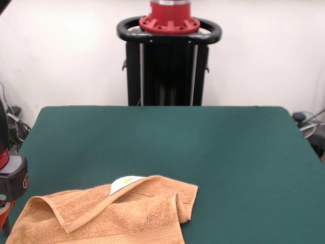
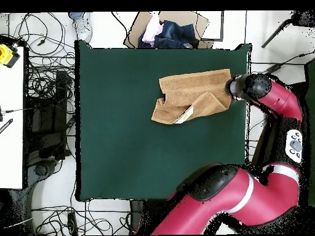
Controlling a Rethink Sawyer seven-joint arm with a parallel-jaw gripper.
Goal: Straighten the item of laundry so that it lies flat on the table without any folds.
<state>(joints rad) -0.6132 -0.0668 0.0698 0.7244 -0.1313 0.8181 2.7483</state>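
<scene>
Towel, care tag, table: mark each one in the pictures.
towel [image 1: 132,216], front view, middle of the terry surface.
care tag [image 1: 124,183], front view, white tag at the folded edge.
table [image 2: 129,141], overhead view, bare green top.

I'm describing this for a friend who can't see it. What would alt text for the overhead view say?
An orange-tan towel lies rumpled, with folded-over corners, near one edge of a dark green table. A red robot arm curves round the table's side, its end right at the towel's edge, the end effector itself in view. Cables and a pile of clothes surround the table.
</scene>
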